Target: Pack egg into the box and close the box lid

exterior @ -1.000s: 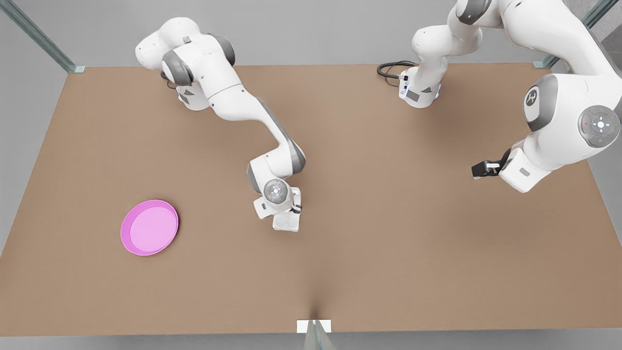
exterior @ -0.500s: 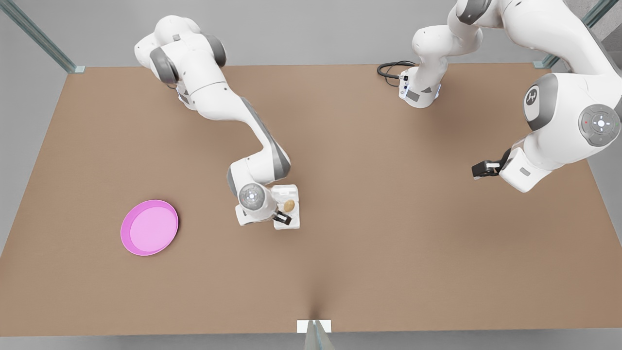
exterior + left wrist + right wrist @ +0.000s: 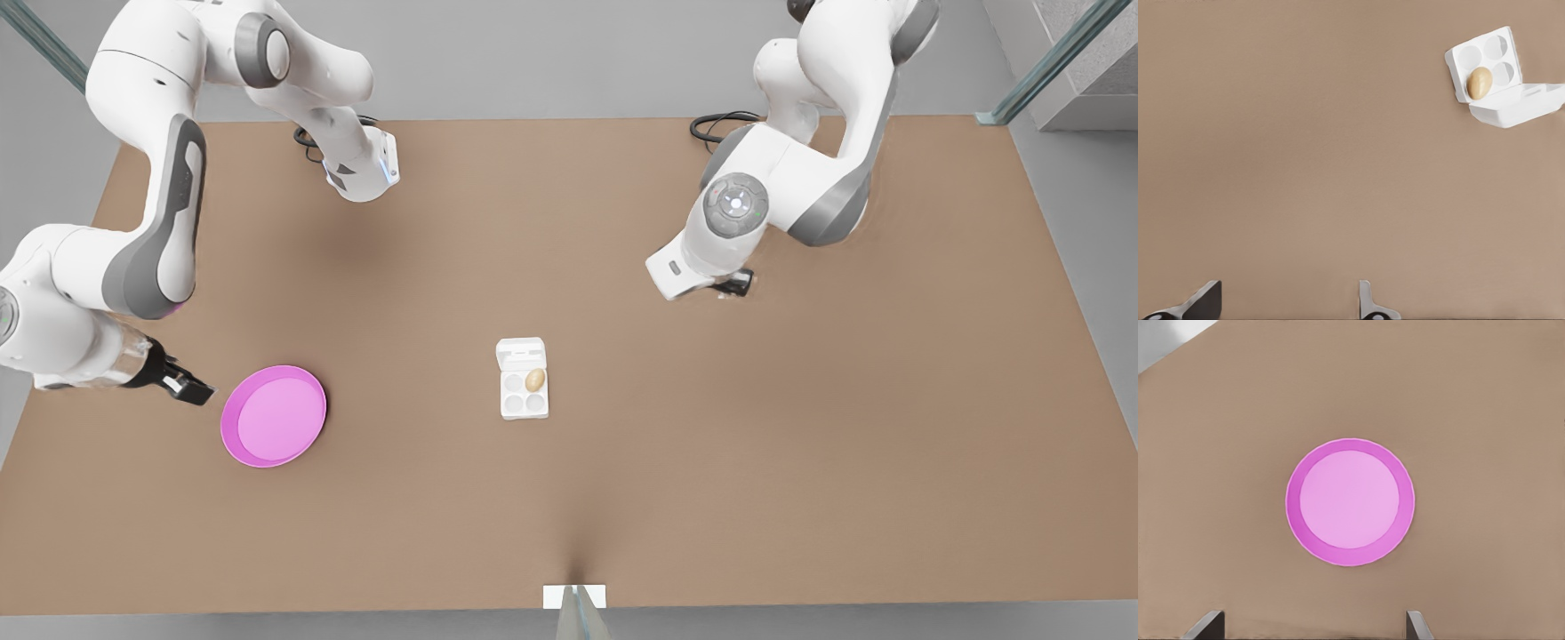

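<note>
Egg (image 3: 534, 380) seated in a cup of the box (image 3: 523, 395); box lid (image 3: 521, 354) open, closing outstanding; right claw (image 3: 188, 388) at left by the plate (image 3: 273, 416), left claw (image 3: 734, 284) upper right, both released.

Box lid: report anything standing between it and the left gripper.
Nothing visible does. Only bare table lies between the left gripper and the open box lid. The egg sits in a cup; the right gripper waits by the pink plate.
</note>
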